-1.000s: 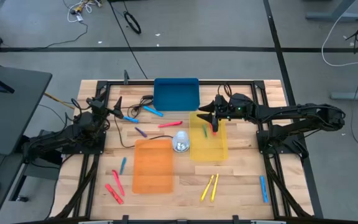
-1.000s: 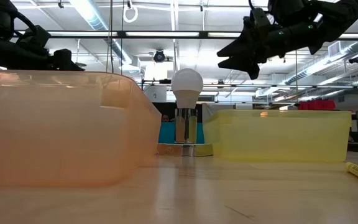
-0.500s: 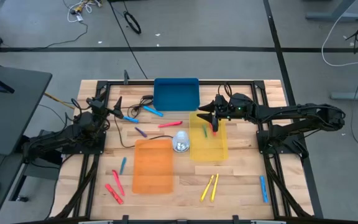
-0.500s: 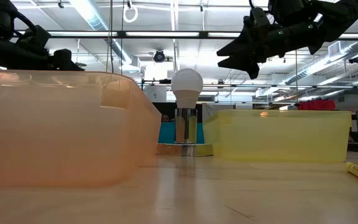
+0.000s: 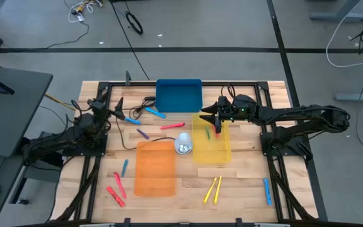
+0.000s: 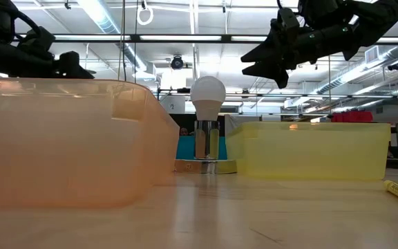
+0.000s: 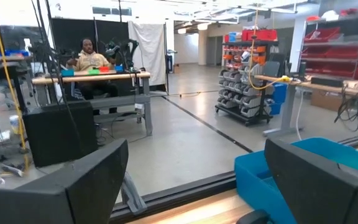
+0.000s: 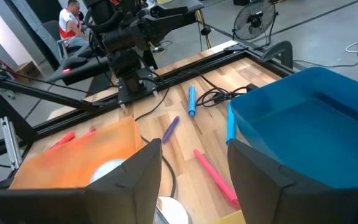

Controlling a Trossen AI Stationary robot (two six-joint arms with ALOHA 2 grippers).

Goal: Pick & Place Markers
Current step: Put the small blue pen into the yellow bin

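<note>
R claw (image 5: 214,117) over yellow tray (image 5: 212,151) back edge, fingers apart, empty.

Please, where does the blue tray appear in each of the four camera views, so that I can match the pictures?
High view: blue tray at the table's far edge, centre.
Low view: only a blue strip behind the light bulb, between the orange tray and yellow tray.
Left wrist view: lower right, behind the right-hand dark finger.
Right wrist view: right side.
Shared landmark: the light bulb stands near the trays.
</note>
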